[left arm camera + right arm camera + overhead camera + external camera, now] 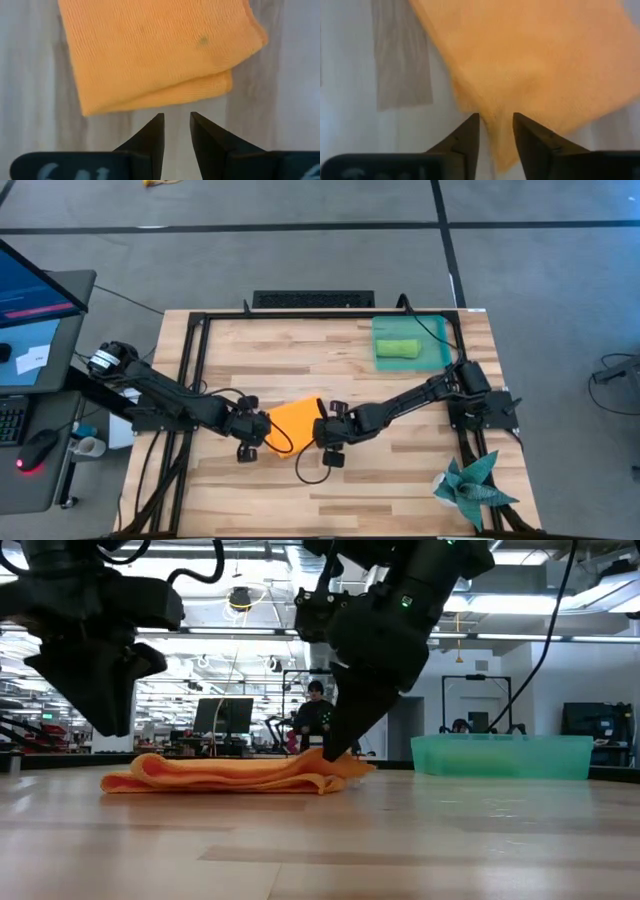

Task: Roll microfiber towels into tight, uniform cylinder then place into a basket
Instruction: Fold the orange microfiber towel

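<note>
The orange microfiber towel [293, 420] lies folded in several layers, flat on the middle of the table [230, 774]. My left gripper [263, 430] hovers open just off its left edge, with nothing between the fingers [176, 120]. At the towel's right end my right gripper [320, 431] is open, slanting down, with a corner of the towel [496, 131] lying between and below its fingertips. The lime green towel [397, 347] lies rolled inside the teal basket [436, 330] at the far right. My right gripper comes down steeply onto the orange towel's right end [338, 762], its open fingers astride a corner of the folded cloth [496, 131]. The towel lies flat on the table. Whether the fingertips touch it I cannot tell.
A dark teal spiky potted plant stands at the table's near right corner. A black frame [300, 315] borders the wooden top. Bare wood lies in front of the towel [320, 840]. People and desks show in the room behind.
</note>
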